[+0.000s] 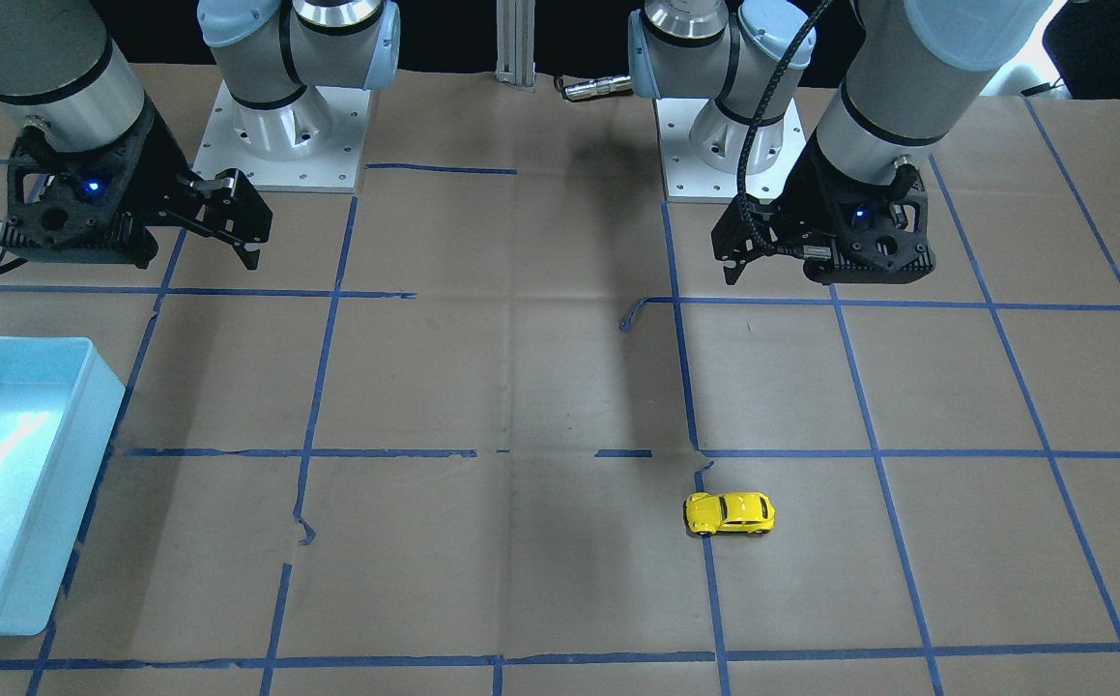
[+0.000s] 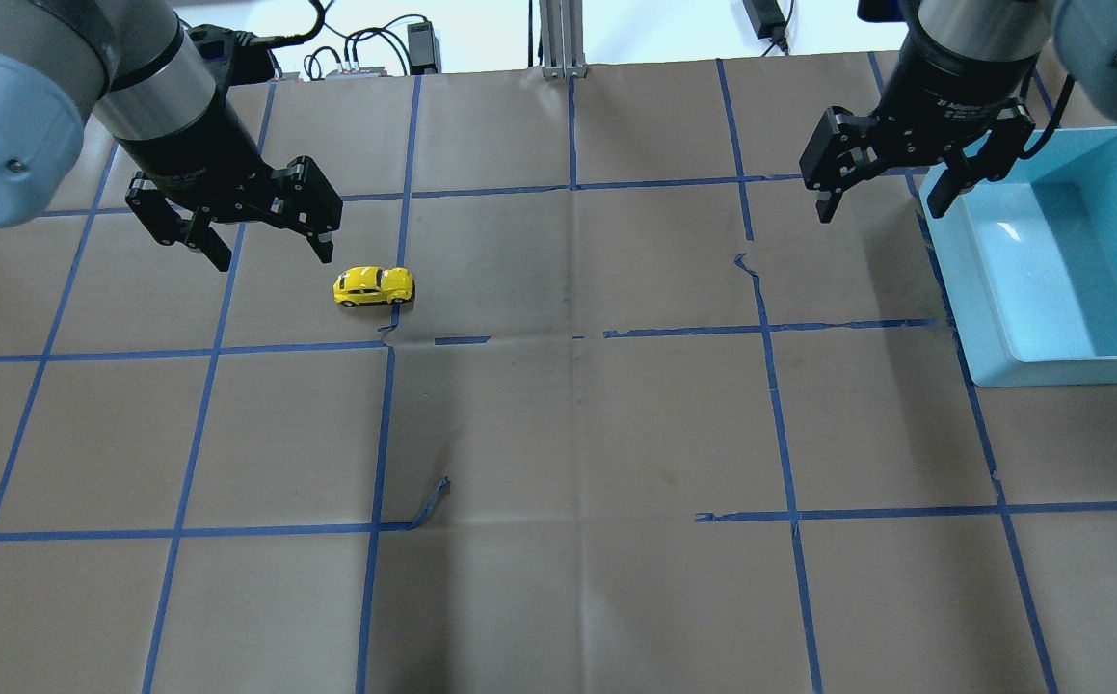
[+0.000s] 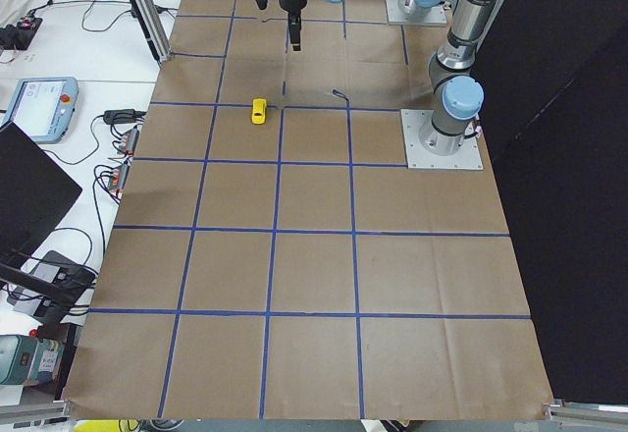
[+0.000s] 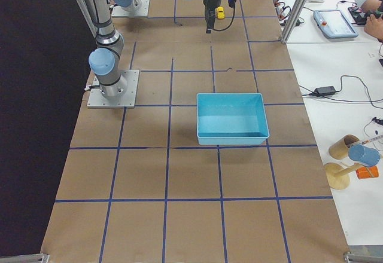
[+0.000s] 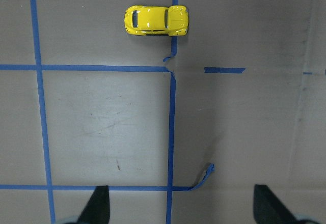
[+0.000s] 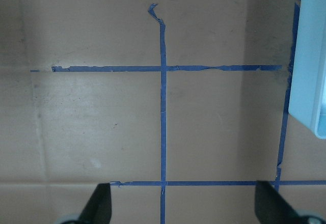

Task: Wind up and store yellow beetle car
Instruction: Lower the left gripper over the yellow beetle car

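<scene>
The yellow beetle car stands on its wheels on the brown paper table, on a blue tape line in the left half; it also shows in the front view and the left wrist view. My left gripper is open and empty, raised above the table just left of the car; in its wrist view the car lies well ahead of the fingertips. My right gripper is open and empty, raised next to the bin's left wall.
A light blue open bin stands at the right edge of the top view, also in the front view and at the right wrist view's edge. Blue tape lines grid the paper, with some loose curled ends.
</scene>
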Tool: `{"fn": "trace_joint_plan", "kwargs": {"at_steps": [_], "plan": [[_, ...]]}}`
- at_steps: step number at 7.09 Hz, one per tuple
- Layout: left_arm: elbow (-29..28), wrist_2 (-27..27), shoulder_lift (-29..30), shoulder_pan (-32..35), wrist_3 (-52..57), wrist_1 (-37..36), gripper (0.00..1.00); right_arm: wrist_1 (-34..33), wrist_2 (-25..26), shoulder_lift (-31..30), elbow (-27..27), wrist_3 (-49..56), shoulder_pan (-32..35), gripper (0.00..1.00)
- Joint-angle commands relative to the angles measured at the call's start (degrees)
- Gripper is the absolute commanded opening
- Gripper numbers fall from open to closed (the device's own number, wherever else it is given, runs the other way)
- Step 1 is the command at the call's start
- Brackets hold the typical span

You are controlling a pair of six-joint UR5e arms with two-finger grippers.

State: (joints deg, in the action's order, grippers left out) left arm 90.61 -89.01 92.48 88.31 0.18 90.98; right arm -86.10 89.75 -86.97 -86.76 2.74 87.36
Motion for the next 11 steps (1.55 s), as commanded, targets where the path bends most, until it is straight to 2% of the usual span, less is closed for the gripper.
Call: {"fn": "trace_joint_plan", "kwargs": {"at_steps": [1, 3, 5, 6, 8, 11], "plan": [[-0.52, 0.07, 0.16, -0.41, -0.01, -0.1, 0.99, -0.04, -0.01, 0.04, 0.02, -0.01, 0.0, 1.0], [-1.31, 0.07, 0.69, -0.59, 1.39, -0.1, 0.99, 0.05, 0.08, 0.04, 0.02, -0.01, -0.08, 1.0], [0.0, 0.42, 0.07, -0.59, 12.5, -0.27, 0.99, 0.05, -0.01, 0.04, 0.02, -0.01, 0.0, 1.0], [-0.17, 0.16, 1.03, -0.59, 19.35, -1.06, 0.99, -0.04, -0.01, -0.05, 0.02, -0.01, 0.0, 1.0], [0.18, 0.07, 1.65, -0.68, 44.07, -1.06, 0.99, 0.05, -0.01, 0.04, 0.02, -0.01, 0.0, 1.0], [-1.57, 0.24, 5.52, -0.86, 64.86, -2.2, 0.99, 0.05, -0.01, 0.04, 0.02, -0.01, 0.0, 1.0]]}}
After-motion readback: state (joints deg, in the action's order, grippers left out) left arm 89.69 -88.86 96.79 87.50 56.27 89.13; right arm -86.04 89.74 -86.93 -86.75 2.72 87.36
